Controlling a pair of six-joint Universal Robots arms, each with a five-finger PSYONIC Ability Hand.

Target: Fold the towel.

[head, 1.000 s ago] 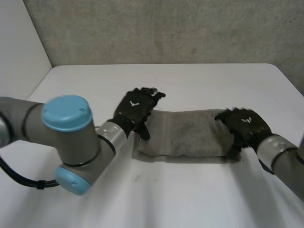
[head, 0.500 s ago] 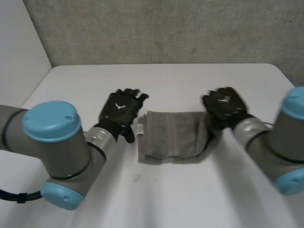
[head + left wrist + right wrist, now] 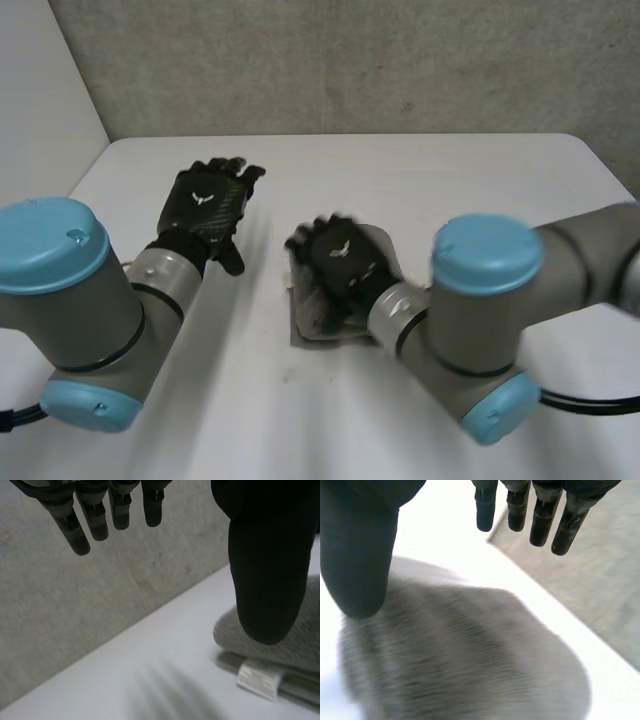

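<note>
towel (image 3: pixel 312 322) lies folded mid-desk (image 3: pixel 480 180). right hand (image 3: pixel 340 262) hovers over it, fingers straight, gripping nothing. left hand (image 3: pixel 208 205) is beside the towel, apart from it, fingers spread, empty. white desk, grey wall (image 3: pixel 350 60) behind.

white table (image 3: pixel 450 180): under the left hand (image 3: pixel 205 205) and right hand (image 3: pixel 340 262) | grey wall (image 3: pixel 350 60): past both hands, at the table's far edge
</note>
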